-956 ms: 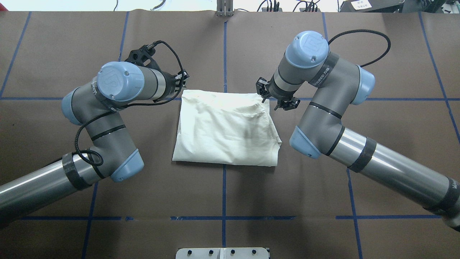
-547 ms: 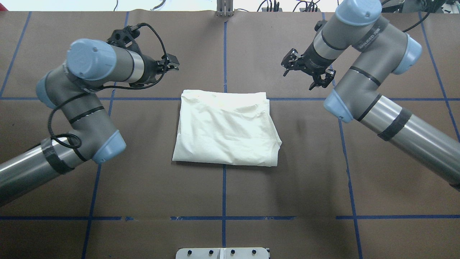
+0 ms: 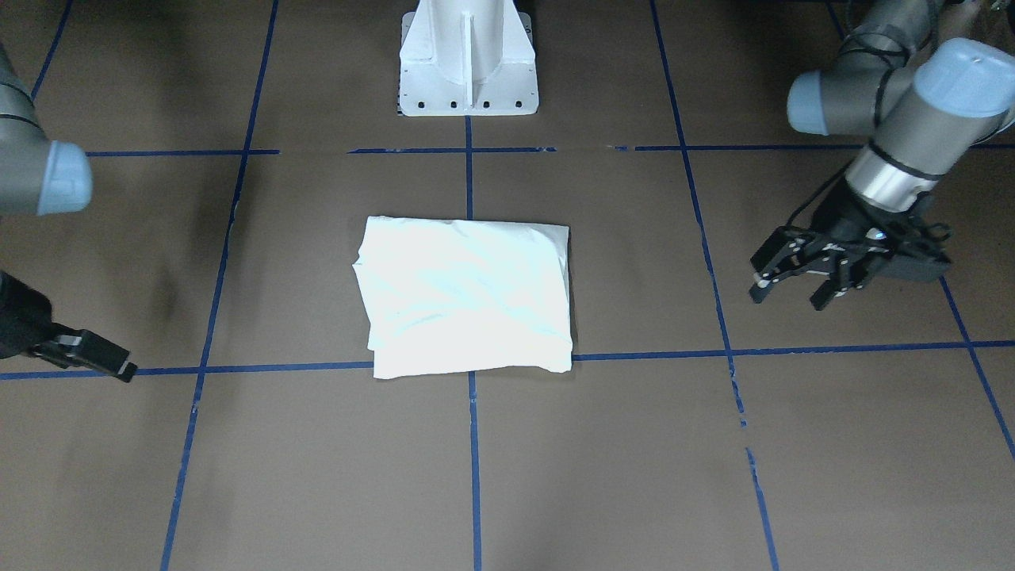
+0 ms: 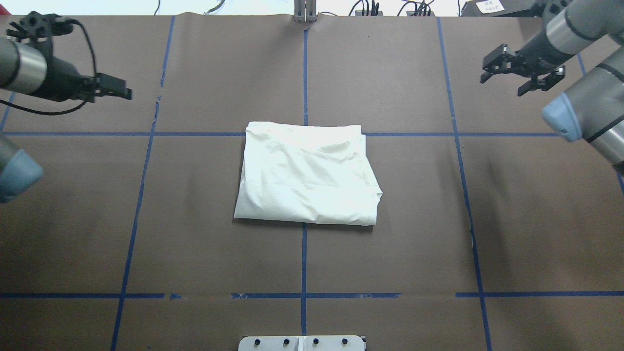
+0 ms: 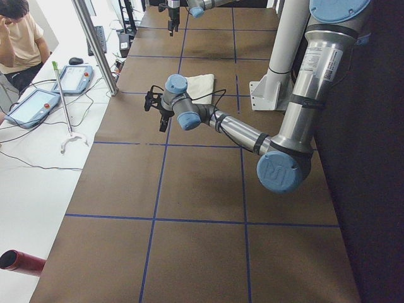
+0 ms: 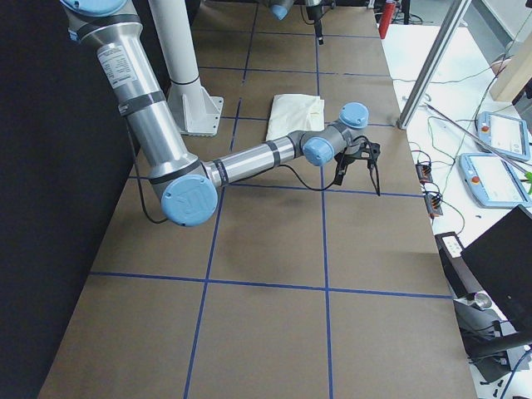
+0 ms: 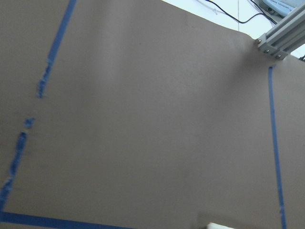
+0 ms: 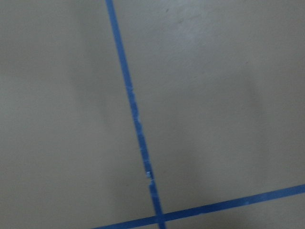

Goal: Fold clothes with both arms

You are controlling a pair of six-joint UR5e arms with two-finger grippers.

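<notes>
— Where is the shirt [image 4: 307, 178]?

— Flat in the middle of the table [image 4: 414, 253], folded into a compact, roughly square packet. Its far edge runs along one blue tape line [image 4: 195, 133], and another tape line passes under its middle. Only plain cream cloth faces up; I see no print.

— Is it a neat fold?

— Mostly. On the robot's right the layers fan out a little at the near corner, and a few soft creases cross the top.

— And the grippers?

— Neither is touching it. The left gripper [image 3: 793, 292] hangs above bare table well off to the shirt's left, with its fingers spread and nothing between them. The right gripper [image 4: 504, 83] is far out on the other side, toward the far edge, also spread wide and empty. Both wrist cameras show mostly table and tape.

— So which step is this?

— I'd say the folding is finished, or nearly, and the arms are standing clear. If another fold were wanted, both grippers would have to come in low at the two corners of one edge, pinch all the layers together and carry them across evenly. That splayed corner is the likeliest to slip.

— Any containers?

— No bin, box or basket shows in any view. Otherwise, there's just the white pedestal [image 3: 468, 59] behind the shirt.
</notes>
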